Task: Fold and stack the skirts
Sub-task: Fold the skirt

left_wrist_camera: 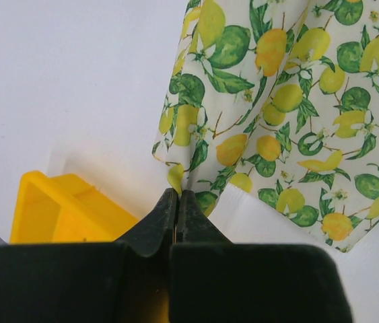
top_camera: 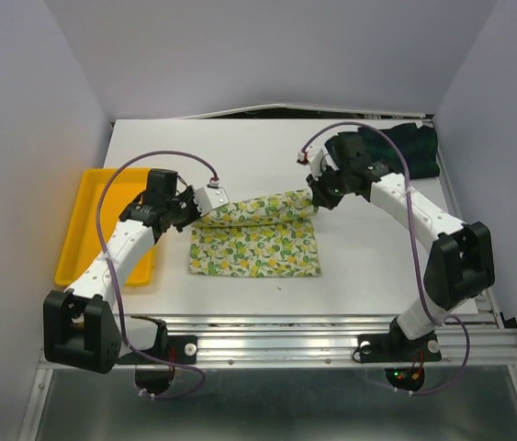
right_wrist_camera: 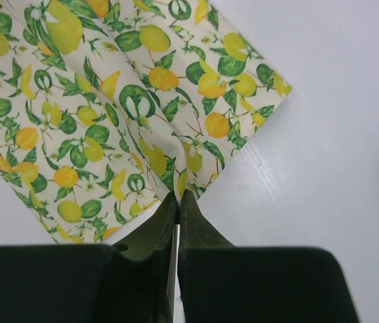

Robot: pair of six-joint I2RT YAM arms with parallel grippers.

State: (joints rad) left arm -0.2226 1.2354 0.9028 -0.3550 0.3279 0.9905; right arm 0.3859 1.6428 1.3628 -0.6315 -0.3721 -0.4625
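The lemon-print skirt lies mid-table, its far edge lifted off the surface between both grippers. My left gripper is shut on the skirt's far left corner; in the left wrist view the cloth hangs from the closed fingertips. My right gripper is shut on the far right corner; in the right wrist view the cloth runs up from the closed fingertips. The plaid skirt lies at the far right corner of the table, partly behind the right arm.
A yellow plastic tray sits at the table's left edge, under the left arm, and shows in the left wrist view. White walls enclose the table on three sides. A metal rail runs along the near edge.
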